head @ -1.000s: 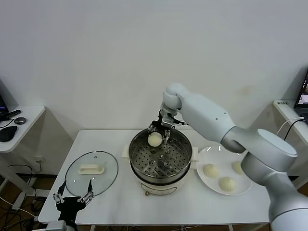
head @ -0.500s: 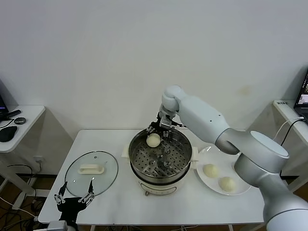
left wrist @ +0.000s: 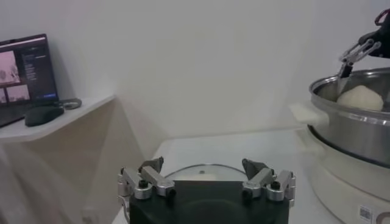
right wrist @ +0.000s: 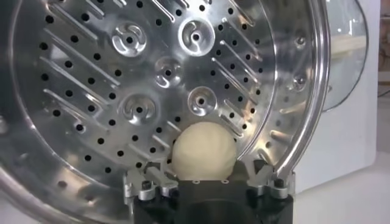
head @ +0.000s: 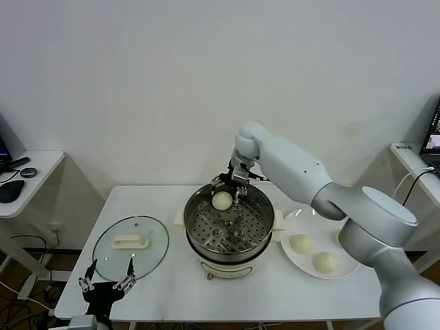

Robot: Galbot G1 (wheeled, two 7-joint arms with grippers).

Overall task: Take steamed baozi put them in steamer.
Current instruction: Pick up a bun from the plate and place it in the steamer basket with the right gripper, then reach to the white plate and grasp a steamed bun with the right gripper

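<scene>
One steamed baozi [head: 221, 200] [right wrist: 203, 150] lies on the perforated tray at the back of the steamer [head: 206, 242] [right wrist: 91, 73]. My right gripper [head: 231, 187] [right wrist: 206, 175] hangs just above and behind it, open, its fingers spread to either side of the bun. Three more baozi [head: 300, 243] [head: 324, 262] rest on the white plate [head: 347, 269] to the right of the steamer. My left gripper [head: 105, 282] [left wrist: 206, 176] is parked open at the table's front left edge, nothing between its fingers.
The glass lid [head: 130, 242] with a white handle lies flat on the table left of the steamer, just beyond my left gripper. My right forearm [head: 302, 172] reaches over the plate's far side. A side table [head: 27, 172] stands at the far left.
My right gripper has opened and let go of the baozi, which now rests on the tray. The arm shifted only slightly. The left arm has not moved.
</scene>
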